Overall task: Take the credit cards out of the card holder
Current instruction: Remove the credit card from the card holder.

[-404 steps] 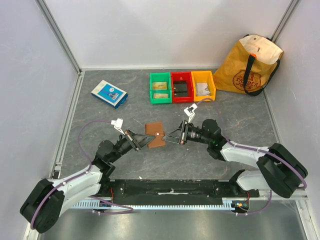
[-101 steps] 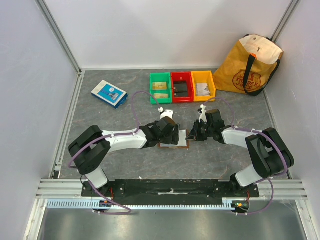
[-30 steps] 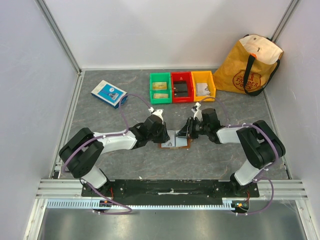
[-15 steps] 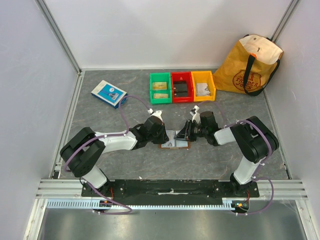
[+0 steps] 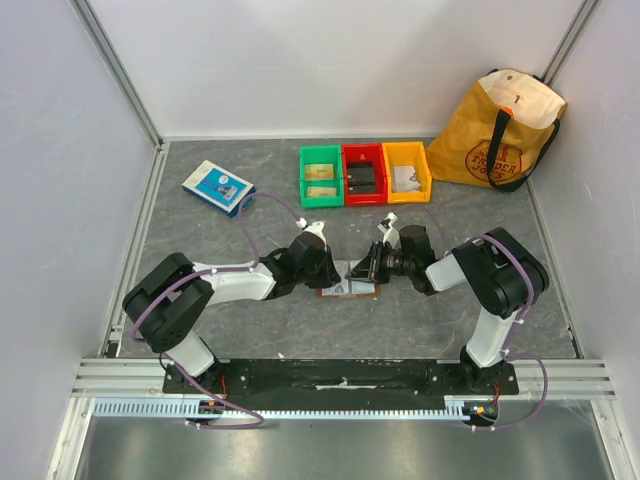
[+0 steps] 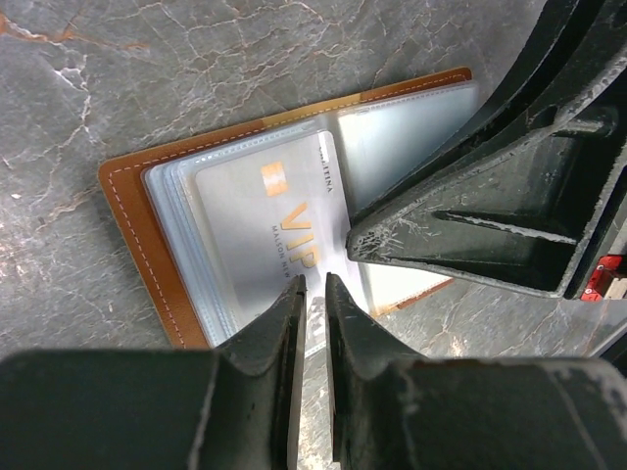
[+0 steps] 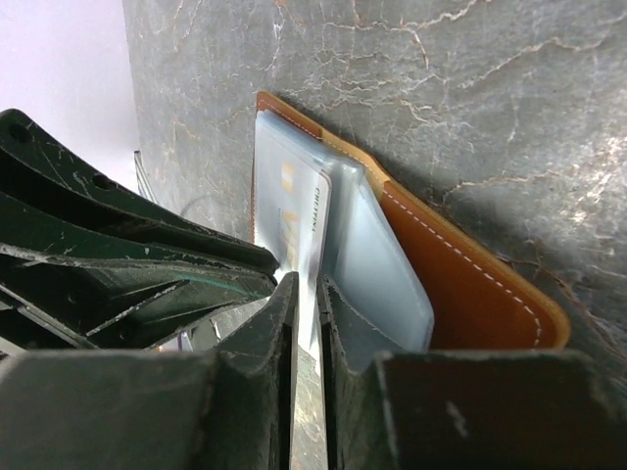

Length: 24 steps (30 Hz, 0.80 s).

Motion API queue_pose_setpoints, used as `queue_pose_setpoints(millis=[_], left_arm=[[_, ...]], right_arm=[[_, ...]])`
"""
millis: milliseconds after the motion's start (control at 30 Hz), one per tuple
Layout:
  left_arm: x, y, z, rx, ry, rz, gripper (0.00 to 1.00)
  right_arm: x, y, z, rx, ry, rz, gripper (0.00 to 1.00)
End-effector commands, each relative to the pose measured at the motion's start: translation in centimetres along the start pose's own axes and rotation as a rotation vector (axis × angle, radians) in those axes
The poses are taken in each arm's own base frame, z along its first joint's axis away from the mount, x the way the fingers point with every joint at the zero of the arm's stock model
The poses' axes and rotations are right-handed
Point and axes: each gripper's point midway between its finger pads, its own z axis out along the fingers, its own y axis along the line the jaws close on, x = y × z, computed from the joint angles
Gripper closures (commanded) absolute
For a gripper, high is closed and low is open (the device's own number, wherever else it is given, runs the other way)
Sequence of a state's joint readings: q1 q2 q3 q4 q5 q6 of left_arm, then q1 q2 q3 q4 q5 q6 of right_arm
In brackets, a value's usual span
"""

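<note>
The card holder (image 5: pixel 352 289) lies open and flat on the table (image 5: pixel 300 325), pale inner faces up, between the two arms. The left gripper (image 6: pixel 312 289) is clenched to a thin slit over the face of the top card (image 6: pixel 260 230), a pale card with gold lettering that sits on the holder's left half. The right gripper (image 7: pixel 306 294) is clamped tightly on the card's edge, on the side nearer the fold. Whether its pair of pads holds the card itself or only the clear sleeve (image 6: pixel 402 147) around it cannot be told.

That is where I judge the danger lies. If both grip the same layer, a pull would lift the whole holder off the table or drag it sideways, and the card would not slide out. A shallow pinch on slick plastic may also slip. The fingertips are crowded together and could knock each other.

Both arms reach in low over the table, the left stretched out long from the holder's left. The right is folded tight at the elbow on the holder's right, and the fingers meet nearly tip to tip.

Beyond the holder stand a green bin (image 5: pixel 321 176), a red bin (image 5: pixel 364 175) and a yellow bin (image 5: pixel 407 170). Far to its left lies a blue-and-white box (image 5: pixel 218 187), and far to its right a tan bag (image 5: pixel 505 130).
</note>
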<state>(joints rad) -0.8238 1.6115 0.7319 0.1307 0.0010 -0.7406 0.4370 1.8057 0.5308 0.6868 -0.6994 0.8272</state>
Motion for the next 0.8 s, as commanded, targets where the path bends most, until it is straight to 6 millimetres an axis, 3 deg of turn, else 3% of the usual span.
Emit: queue_pose_setpoints(millis=[0, 133, 300, 367, 767], left_arm=[[1.1, 0.9, -0.1, -0.022, 0.028, -0.027, 0.80], [0.0, 1.2, -1.3, -0.043, -0.026, -0.028, 0.75], [-1.0, 3.2, -2.7, -0.133, -0.070, 0.002, 0.56], [-1.1, 4.1, -3.2, -0.170, -0.071, 0.015, 0.53], [-1.5, 3.8, -2.6, -0.204, 0.004, 0.095, 0.65]], right_arm=[[-0.2, 0.7, 0.4, -0.035, -0.003, -0.027, 0.84], [0.1, 0.3, 0.5, -0.023, 0.005, -0.027, 1.00], [0.3, 0.5, 0.2, -0.023, 0.016, -0.035, 1.00], [0.4, 0.4, 0.1, -0.011, 0.019, -0.045, 1.00], [1.3, 0.5, -0.5, 0.007, 0.054, -0.053, 1.00]])
